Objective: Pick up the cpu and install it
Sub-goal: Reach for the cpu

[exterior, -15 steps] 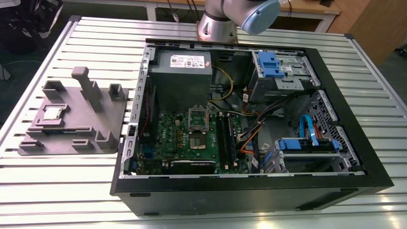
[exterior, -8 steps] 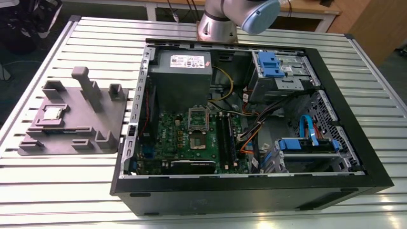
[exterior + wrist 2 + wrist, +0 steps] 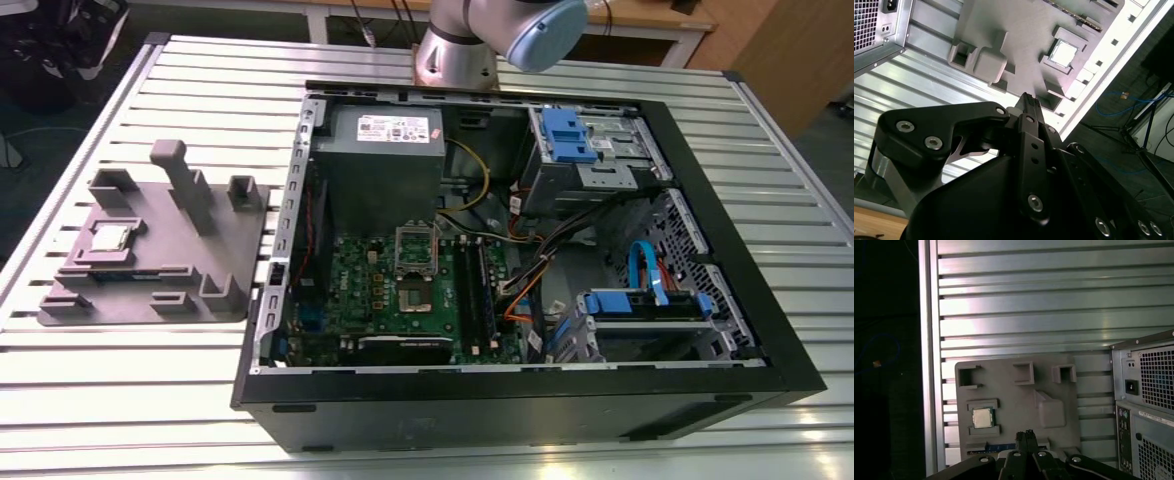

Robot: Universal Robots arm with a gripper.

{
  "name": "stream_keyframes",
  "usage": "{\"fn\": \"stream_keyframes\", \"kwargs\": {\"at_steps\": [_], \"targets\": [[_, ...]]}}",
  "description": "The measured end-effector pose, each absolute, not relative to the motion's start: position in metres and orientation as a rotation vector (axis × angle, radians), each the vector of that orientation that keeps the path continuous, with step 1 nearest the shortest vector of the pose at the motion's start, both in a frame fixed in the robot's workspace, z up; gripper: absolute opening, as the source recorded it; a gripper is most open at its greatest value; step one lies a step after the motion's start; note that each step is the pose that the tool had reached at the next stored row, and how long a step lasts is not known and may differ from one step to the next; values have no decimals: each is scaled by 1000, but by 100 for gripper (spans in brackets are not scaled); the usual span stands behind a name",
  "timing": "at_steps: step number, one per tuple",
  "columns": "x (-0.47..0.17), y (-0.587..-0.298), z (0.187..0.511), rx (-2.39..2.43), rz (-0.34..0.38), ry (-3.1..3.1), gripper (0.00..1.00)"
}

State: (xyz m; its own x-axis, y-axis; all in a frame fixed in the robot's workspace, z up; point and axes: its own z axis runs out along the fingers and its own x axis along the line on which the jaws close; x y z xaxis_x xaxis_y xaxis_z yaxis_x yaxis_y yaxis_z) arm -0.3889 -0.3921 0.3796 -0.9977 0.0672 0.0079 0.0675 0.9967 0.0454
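On its grey fixture (image 3: 234,250), the cpu (image 3: 110,237) (arm (image 3: 497,40) cropped)

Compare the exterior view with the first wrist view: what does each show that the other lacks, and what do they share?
The exterior view adds the open computer case's inside: motherboard and socket frame. The first wrist view adds the gripper, fingers together, and the case's vented rear panel. Both share the cpu seated in the grey holder on the slatted table.

Claw (image 3: 1027,435) hangs closed, its tips together, gripping nothing
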Motion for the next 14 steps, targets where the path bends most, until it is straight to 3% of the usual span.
{"fn": "stream_keyframes", "kwargs": {"at_steps": [14], "targets": [[-392, -392, 380, -106, -72, -3133, 11]]}}
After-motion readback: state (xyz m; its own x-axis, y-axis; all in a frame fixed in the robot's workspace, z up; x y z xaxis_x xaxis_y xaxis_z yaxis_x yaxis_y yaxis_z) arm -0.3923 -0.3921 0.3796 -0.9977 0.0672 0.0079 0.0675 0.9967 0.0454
